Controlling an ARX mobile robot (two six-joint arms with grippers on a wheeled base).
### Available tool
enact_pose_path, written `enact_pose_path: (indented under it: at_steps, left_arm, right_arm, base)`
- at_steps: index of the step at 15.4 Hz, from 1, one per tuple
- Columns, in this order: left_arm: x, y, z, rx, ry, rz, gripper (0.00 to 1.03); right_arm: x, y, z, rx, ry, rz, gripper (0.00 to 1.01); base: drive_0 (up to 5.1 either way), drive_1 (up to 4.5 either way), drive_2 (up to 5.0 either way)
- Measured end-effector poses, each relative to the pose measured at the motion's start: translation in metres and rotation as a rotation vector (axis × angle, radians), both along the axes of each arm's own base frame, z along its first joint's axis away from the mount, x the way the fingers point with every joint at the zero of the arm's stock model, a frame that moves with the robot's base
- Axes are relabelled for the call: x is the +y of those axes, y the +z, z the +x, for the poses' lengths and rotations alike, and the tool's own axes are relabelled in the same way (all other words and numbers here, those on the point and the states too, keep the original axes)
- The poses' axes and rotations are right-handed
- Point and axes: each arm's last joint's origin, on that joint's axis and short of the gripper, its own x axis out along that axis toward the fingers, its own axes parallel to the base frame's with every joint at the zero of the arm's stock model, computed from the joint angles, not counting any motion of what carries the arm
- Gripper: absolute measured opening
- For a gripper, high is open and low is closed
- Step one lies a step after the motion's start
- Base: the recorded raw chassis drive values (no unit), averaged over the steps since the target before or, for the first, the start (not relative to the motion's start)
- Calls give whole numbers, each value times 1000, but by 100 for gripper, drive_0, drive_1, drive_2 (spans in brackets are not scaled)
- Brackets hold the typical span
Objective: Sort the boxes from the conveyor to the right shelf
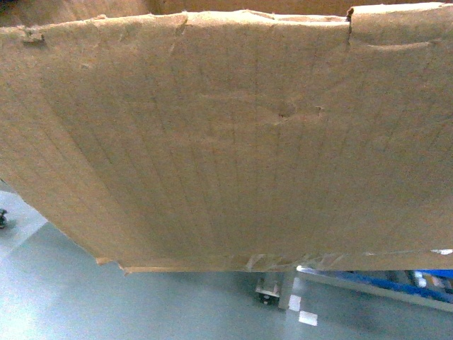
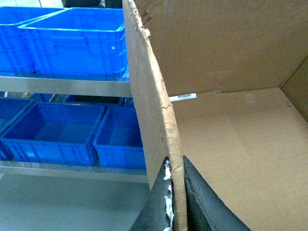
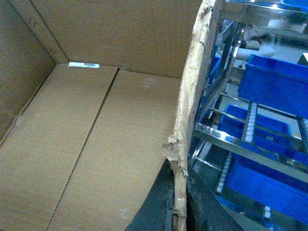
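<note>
Both grippers, left (image 2: pixel 174 202) and right (image 3: pixel 179 204), pinch opposite ragged walls of the large brown corrugated cardboard box (image 1: pixel 226 134); torn edges between the fingers could rip, dropping it.

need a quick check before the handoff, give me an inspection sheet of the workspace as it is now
surface: grey floor; conveyor not in view.
job's things: cardboard box is off the floor and fills the head view; torn top edges, tape at the bottom seam, white barcode sticker inside, otherwise empty. steel roller rack beside the box.
clutter: blue crates on steel shelves on the left wrist side; more blue crates in the roller rack.
grippers: left gripper clamps one box wall; right gripper clamps the opposite wall, at a ragged spot.
cables: nothing seen.
surroundings: a metal frame leg and blue parts behind the box.
</note>
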Motion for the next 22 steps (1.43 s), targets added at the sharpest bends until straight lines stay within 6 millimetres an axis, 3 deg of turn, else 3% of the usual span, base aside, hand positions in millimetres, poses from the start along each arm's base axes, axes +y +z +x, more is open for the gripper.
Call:
enact_pose_path:
  at_steps: [15, 22]
  left_arm:
    - [0, 0, 0, 0, -1, 0, 2]
    - [1, 0, 0, -1, 1, -1, 2]
  right_arm:
    - [0, 0, 0, -1, -1, 0, 2]
    - [0, 0, 0, -1, 3, 0, 2]
  base:
    - [-96, -96, -96]
    - [457, -326, -164]
